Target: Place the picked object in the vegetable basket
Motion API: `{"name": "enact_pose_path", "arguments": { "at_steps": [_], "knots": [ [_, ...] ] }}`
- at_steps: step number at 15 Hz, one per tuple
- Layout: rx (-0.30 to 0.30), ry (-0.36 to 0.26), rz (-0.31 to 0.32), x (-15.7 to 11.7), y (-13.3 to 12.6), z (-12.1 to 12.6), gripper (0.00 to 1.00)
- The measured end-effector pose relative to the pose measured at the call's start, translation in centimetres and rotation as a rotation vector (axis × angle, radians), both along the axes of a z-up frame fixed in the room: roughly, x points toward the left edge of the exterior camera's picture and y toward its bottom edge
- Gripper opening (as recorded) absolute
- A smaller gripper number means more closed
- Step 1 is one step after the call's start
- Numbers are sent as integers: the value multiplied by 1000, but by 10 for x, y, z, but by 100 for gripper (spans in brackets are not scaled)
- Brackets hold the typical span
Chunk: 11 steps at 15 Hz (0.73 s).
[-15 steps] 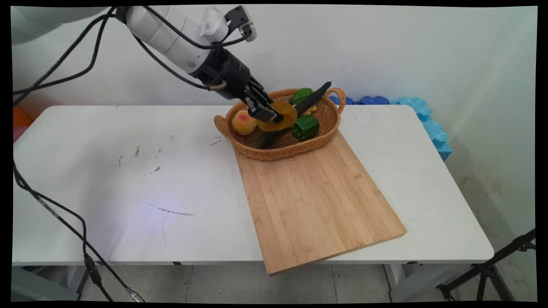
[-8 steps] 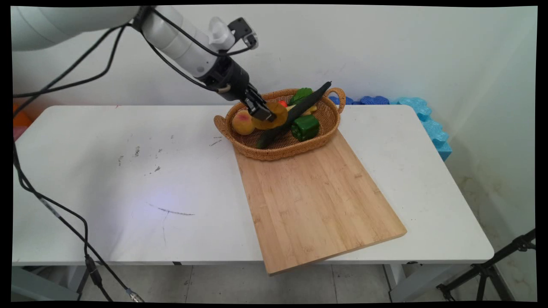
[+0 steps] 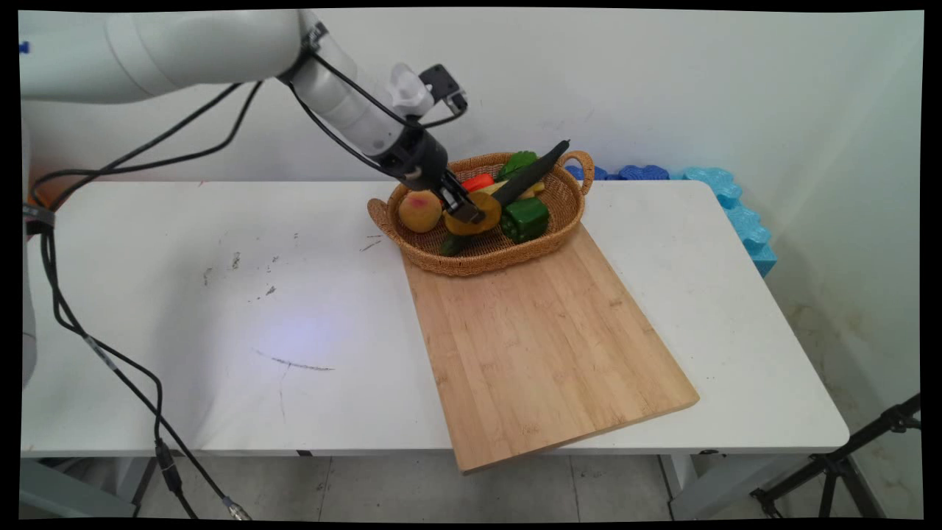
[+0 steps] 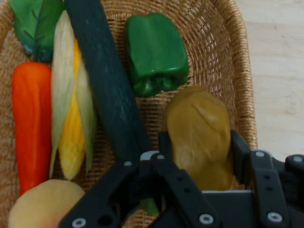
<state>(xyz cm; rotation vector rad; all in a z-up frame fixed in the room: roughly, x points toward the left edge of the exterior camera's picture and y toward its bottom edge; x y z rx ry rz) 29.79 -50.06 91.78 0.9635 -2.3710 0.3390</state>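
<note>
The gripper [image 4: 202, 156] squeezes a brownish-yellow potato [image 4: 202, 137] from both sides, low inside the woven basket [image 3: 548, 239], which sits at the table's [image 3: 184, 294] back edge. Beside it lie a long dark cucumber [image 4: 107, 90], a green pepper [image 4: 154, 52], corn [image 4: 71, 109], a carrot [image 4: 31, 118] and a peach [image 3: 419, 211]. I see no words to read.

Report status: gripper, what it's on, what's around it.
Gripper shut on yellow-brown potato, inside basket. Dark cucumber alongside, touching; green pepper just beyond. Corn, carrot, peach clear.
</note>
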Motion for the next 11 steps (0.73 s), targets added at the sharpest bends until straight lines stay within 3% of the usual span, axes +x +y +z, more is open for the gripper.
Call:
{"name": "enact_pose_path", "arguments": {
  "at_steps": [6,7,11],
  "knots": [
    [27,6,15,-13,-13,-25,0],
    [32,9,15,-14,-15,-29,100],
    [38,20,5,-17,-19,-32,100]
  ]
}}
